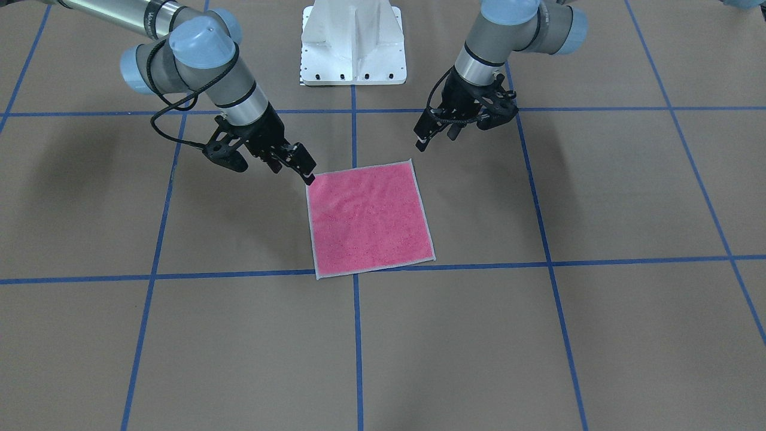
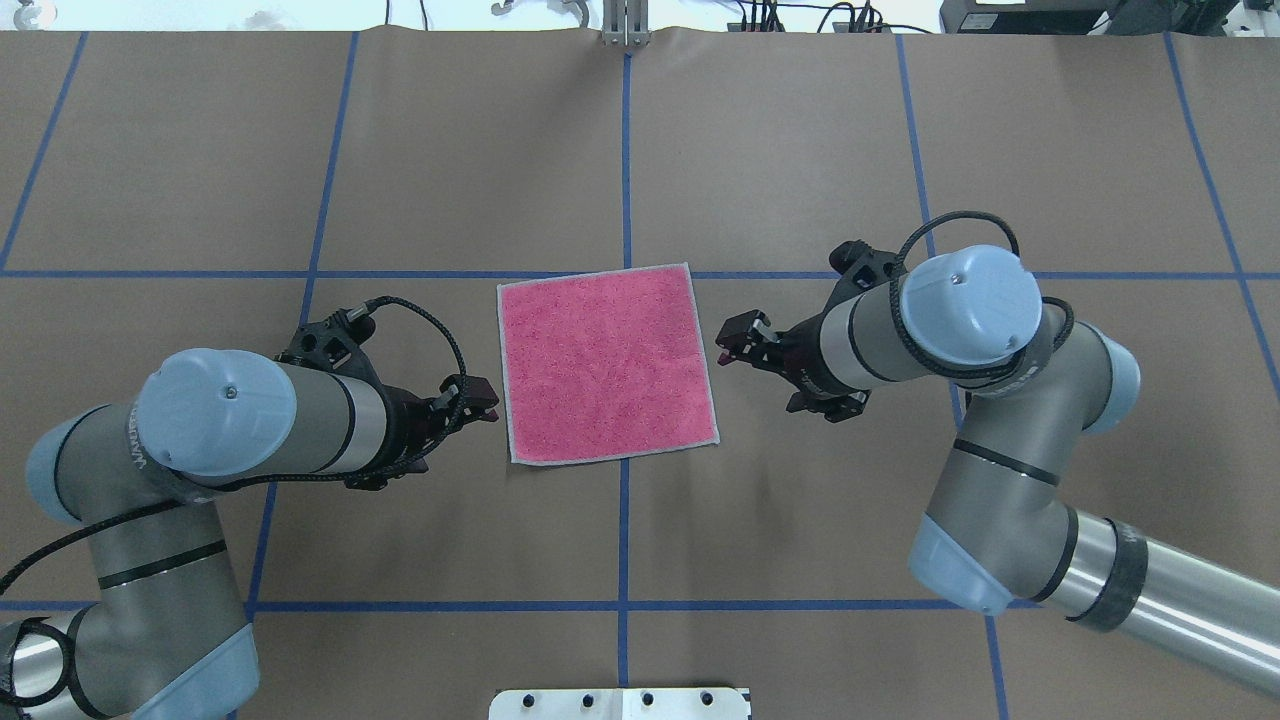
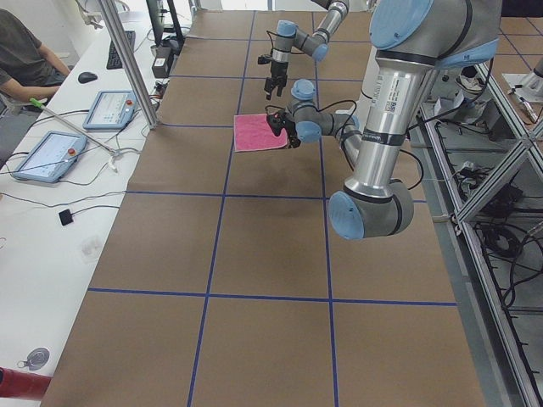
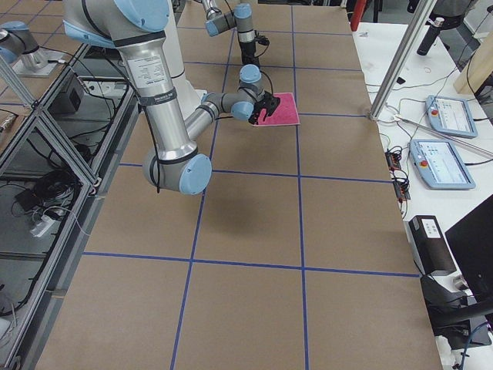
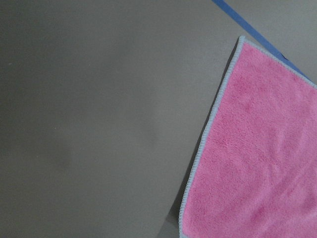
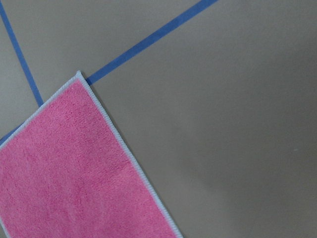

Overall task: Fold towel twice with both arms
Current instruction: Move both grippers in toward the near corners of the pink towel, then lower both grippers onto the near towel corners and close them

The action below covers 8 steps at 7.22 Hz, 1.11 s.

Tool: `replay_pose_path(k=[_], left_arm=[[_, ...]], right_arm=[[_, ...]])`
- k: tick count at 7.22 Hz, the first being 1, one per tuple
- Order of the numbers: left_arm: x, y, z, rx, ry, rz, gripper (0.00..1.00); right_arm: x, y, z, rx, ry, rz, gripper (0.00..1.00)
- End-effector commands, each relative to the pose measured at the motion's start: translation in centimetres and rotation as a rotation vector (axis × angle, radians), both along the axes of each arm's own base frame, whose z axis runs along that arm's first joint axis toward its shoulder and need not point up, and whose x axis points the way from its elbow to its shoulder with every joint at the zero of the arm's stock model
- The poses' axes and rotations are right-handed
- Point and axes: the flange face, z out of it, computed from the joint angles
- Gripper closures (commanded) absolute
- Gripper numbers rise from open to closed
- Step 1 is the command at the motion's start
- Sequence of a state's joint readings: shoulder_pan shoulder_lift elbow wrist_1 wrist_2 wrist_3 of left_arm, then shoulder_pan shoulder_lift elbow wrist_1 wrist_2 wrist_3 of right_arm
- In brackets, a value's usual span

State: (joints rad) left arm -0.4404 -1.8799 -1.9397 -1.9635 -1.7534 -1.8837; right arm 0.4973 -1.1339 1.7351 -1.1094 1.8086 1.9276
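Note:
The towel (image 1: 368, 218) lies flat and unfolded on the brown table, pink face up, with its light grey border showing all round; it also shows in the overhead view (image 2: 605, 365). My left gripper (image 2: 490, 400) is open and empty, raised just off the towel's left edge near its near corner (image 5: 262, 163). My right gripper (image 1: 293, 170) is open and empty, low beside the towel's near right corner, seen in the overhead view (image 2: 728, 342). The right wrist view shows a towel corner (image 6: 69, 173) and bare table. No fingers show in either wrist view.
The white bolted pedestal (image 1: 353, 48) stands at the robot's side of the table. Blue tape lines (image 1: 356, 335) grid the brown table top. A side bench with tablets (image 3: 42, 155), a metal post (image 3: 127, 64) and a seated person (image 3: 25, 59) lies beyond the far edge.

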Motion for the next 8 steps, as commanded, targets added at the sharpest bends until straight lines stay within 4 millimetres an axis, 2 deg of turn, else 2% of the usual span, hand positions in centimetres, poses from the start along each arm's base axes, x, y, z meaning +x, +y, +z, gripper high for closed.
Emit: replay_pose_path(k=[1,3,4,8], left_arm=[[0.3,-0.1,-0.3,0.000,0.003,-0.001,0.00],[0.3,-0.1,-0.3,-0.001,0.003,-0.001,0.00],[0.2,-0.2,-0.3,-0.001,0.005,-0.003,0.00],[0.2,-0.2,-0.3,0.000,0.004,-0.004,0.00]], right_arm=[[-2.3,0.4,0.5,-0.054,0.013,0.029,0.09],[-2.8,0.5,1.0,-0.066,0.021,0.026,0.18],[-3.0,0.8,1.2,-0.070,0.031,0.016,0.27],[-4.0,2.0,1.8,-0.083,0.056,-0.008,0.31]])
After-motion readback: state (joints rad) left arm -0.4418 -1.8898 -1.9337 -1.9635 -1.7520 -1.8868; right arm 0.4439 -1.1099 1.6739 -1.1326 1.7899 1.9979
